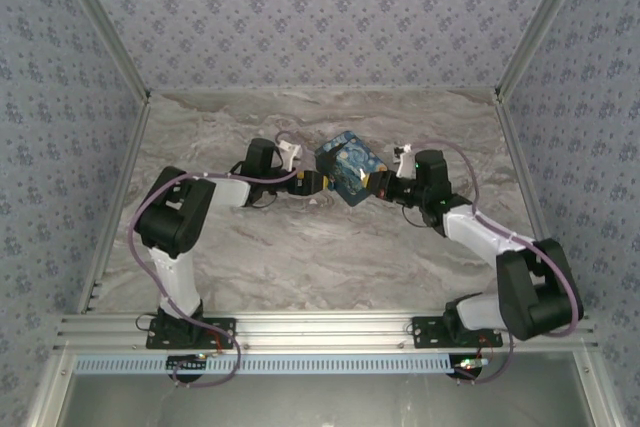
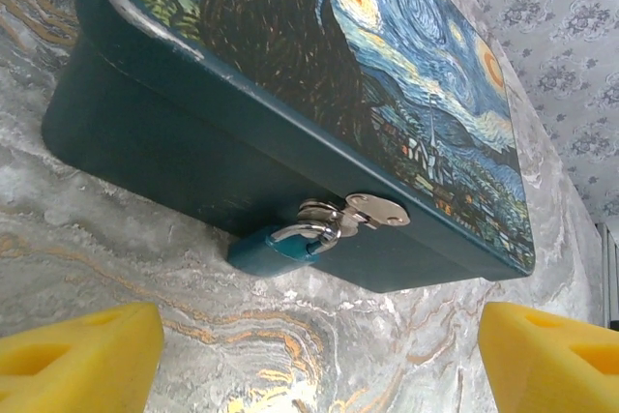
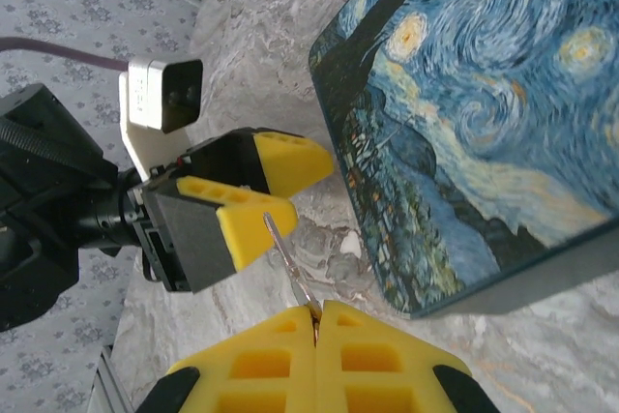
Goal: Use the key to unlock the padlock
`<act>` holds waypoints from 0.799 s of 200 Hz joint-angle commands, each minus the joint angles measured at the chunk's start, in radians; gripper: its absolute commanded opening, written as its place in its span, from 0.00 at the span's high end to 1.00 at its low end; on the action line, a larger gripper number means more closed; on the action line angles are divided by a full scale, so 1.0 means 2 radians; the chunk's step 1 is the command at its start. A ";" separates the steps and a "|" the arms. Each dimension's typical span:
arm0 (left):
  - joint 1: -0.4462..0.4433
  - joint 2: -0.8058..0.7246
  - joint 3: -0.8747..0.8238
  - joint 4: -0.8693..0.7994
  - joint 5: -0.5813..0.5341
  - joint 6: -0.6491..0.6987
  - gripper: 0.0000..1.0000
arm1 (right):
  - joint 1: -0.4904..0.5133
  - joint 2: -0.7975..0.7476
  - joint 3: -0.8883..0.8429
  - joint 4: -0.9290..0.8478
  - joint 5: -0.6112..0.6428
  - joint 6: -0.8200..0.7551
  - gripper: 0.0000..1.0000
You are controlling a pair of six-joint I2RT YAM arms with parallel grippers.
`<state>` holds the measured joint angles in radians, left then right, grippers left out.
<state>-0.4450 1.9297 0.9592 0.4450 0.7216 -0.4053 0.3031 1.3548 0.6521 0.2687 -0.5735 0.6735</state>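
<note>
- While the padlock (image 2: 276, 250) hangs shut on the box's (image 2: 174, 132) hasp (image 2: 375, 210), the key (image 3: 288, 263) sits pinched in the right gripper (image 3: 316, 321) nearby.
- Left gripper (image 2: 319, 347), spread, faces the padlock.
- Judged step: approach; next, steady the padlock, then guide the key in.

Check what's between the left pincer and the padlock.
Bare marble table separates the open left pincer from the padlock hanging on the box, seen in the left wrist view.

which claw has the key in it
The right claw: it is shut on the thin grey key, which pokes out in front of it. The left claw stands open and empty, facing the padlock.
</note>
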 commanded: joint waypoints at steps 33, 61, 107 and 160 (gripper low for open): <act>-0.004 0.044 0.024 0.047 0.042 -0.009 0.20 | -0.001 0.079 0.064 0.006 -0.019 -0.013 1.00; -0.008 0.056 0.029 0.049 0.043 -0.009 0.21 | -0.001 0.105 0.080 -0.009 -0.012 -0.018 1.00; -0.019 0.079 0.047 0.040 0.047 -0.001 0.25 | 0.002 0.133 0.090 -0.023 -0.009 -0.018 1.00; -0.031 0.094 0.061 0.025 0.047 0.007 0.30 | 0.003 0.135 0.091 -0.038 0.002 -0.044 1.00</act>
<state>-0.4858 2.0830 1.0660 0.5278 0.7864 -0.4114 0.3038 1.6196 0.8051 0.2295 -0.5884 0.6270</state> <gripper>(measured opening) 0.707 0.058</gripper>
